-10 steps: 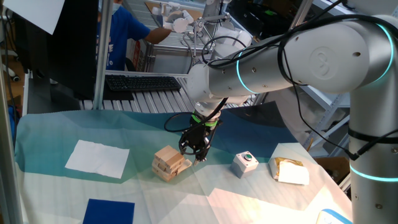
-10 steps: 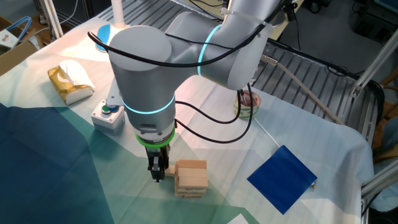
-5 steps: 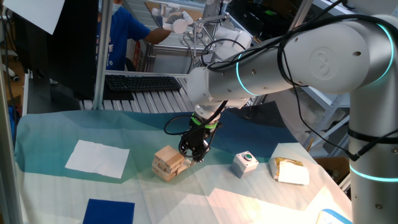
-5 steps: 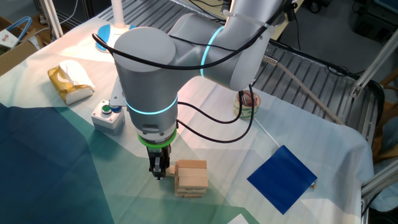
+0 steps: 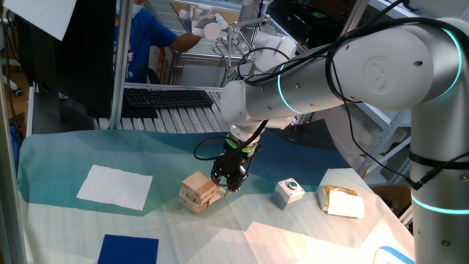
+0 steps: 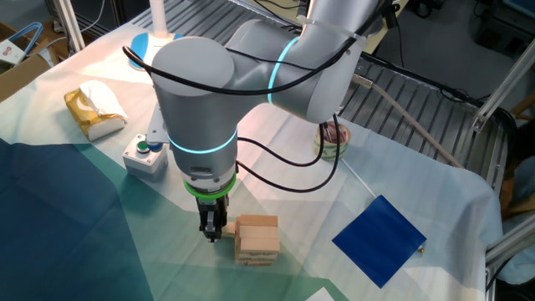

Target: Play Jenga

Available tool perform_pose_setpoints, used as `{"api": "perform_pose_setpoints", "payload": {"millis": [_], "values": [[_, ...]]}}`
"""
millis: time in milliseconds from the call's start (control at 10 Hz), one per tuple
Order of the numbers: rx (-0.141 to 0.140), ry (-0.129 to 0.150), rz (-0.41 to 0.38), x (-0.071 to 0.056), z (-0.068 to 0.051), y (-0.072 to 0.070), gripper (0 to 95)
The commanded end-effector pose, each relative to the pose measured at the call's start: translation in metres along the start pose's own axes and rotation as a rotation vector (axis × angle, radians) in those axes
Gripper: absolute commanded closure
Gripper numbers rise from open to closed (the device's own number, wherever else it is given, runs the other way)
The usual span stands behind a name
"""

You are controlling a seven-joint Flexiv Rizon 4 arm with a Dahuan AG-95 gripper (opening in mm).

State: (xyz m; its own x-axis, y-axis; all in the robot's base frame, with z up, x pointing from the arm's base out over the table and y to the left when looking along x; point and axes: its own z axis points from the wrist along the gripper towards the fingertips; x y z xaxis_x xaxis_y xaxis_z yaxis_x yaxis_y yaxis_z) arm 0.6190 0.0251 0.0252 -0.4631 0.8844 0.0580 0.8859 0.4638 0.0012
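The gripper hung low over the cloth-covered table, its dark fingers pointing down right beside the Jenga stack. The fingers sat close together at the stack's side, with a light tan block end just visible between them and the tower, but whether they were clenched on that block could not be told from either view. The stack stood near the middle of the table in a few crosswise layers. A white cube with a green button rested nearby on the cloth, and a white-and-tan packet lay farther along. A blue square and a white sheet lay flat, well apart from the stack.
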Motion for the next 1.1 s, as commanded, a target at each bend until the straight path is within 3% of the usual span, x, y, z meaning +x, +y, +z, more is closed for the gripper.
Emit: {"api": "perform_pose_setpoints", "payload": {"millis": [100, 300, 400, 1000, 1100], "values": [[-0.002, 0.000, 0.000, 0.0008, 0.0008, 0.0006, 38.0], [-0.003, 0.000, 0.001, 0.0011, 0.0018, 0.0015, 38.0], [-0.004, 0.000, 0.001, 0.0011, 0.0027, 0.0022, 57.0], [-0.009, -0.002, 0.006, 0.0011, 0.0063, 0.0041, 57.0], [-0.011, -0.002, 0.006, 0.0004, 0.0071, 0.0038, 38.0]]}}
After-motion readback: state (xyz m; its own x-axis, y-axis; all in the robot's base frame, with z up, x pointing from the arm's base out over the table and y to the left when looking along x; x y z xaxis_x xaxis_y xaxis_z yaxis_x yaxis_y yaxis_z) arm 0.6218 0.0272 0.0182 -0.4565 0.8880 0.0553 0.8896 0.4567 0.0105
